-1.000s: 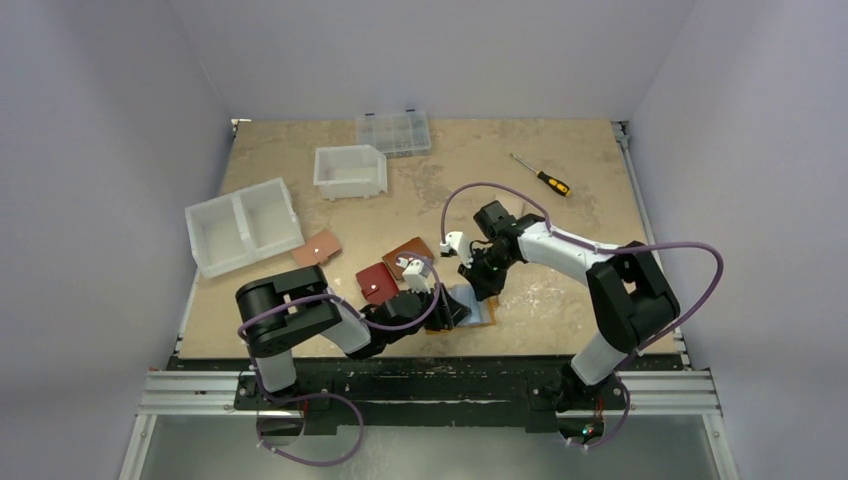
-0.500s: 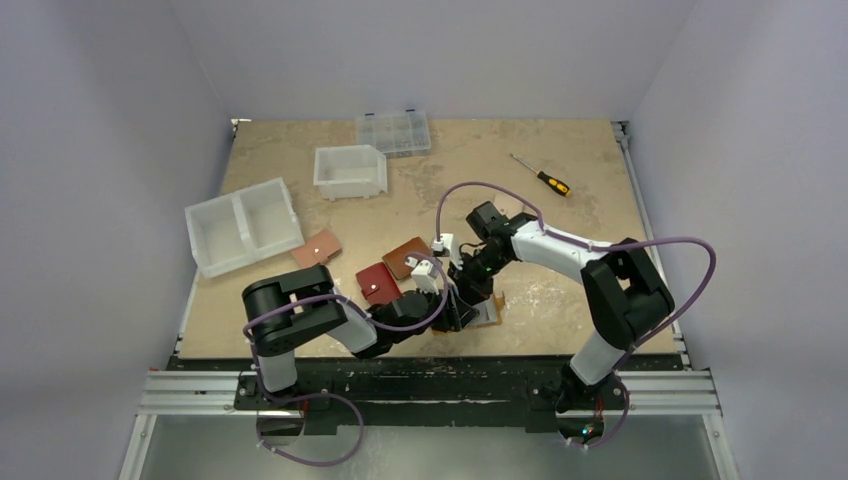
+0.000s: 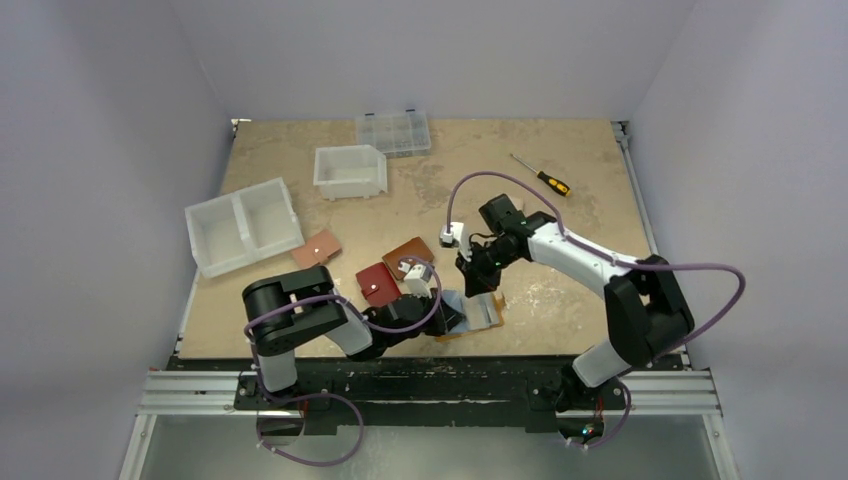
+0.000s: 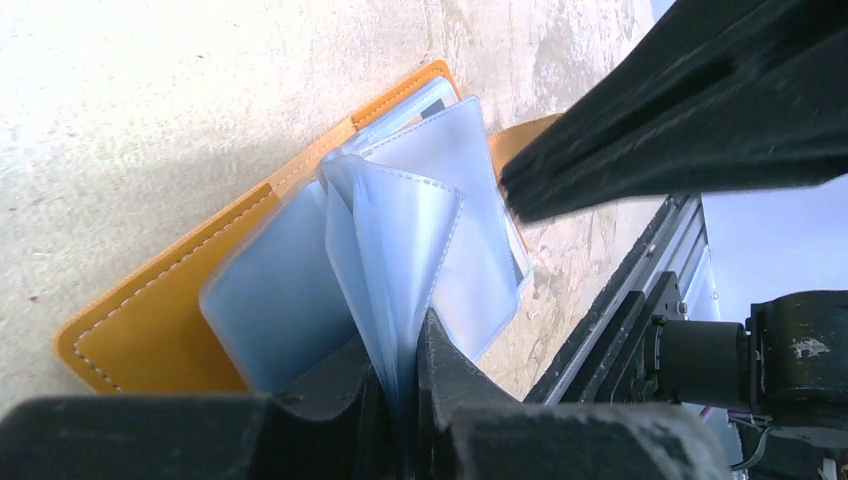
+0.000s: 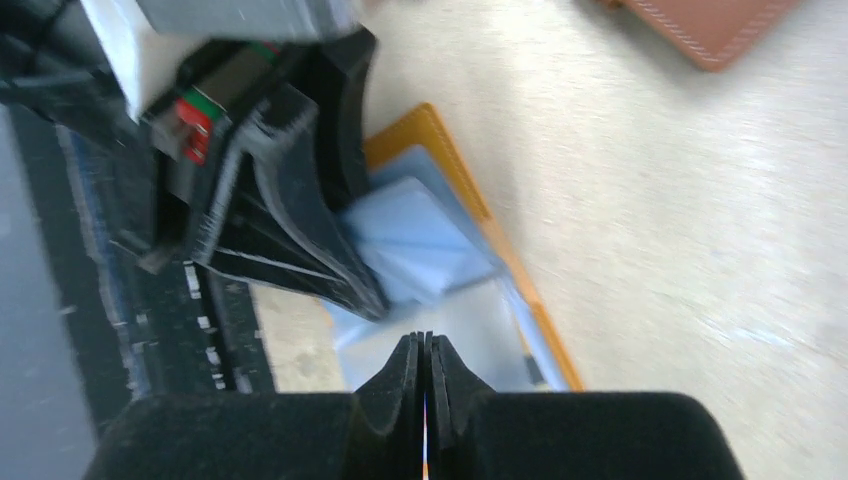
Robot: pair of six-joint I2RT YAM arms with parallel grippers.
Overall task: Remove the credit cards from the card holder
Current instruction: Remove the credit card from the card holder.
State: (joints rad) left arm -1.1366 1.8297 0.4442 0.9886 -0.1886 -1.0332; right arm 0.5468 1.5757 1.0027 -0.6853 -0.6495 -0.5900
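Observation:
The mustard-yellow card holder (image 3: 489,321) lies open near the table's front edge, with its pale blue plastic sleeves (image 4: 400,220) fanned upward. It also shows in the left wrist view (image 4: 150,320) and the right wrist view (image 5: 430,125). My left gripper (image 3: 445,310) is shut on a bunch of the sleeves (image 4: 405,370) and holds them upright. My right gripper (image 3: 478,283) hangs just above the holder's right half with its jaws pressed together (image 5: 424,345). A thin strip of the holder behind, whitish and orange, shows between them.
A dark red wallet (image 3: 377,283), a brown wallet (image 3: 410,252) and a small tan wallet (image 3: 318,247) lie left of the holder. Two white bins (image 3: 243,225) (image 3: 350,170), a clear organiser box (image 3: 393,132) and a screwdriver (image 3: 540,175) lie further back.
My right gripper has now drawn up a little, shut. My left gripper has just closed on the sleeves.

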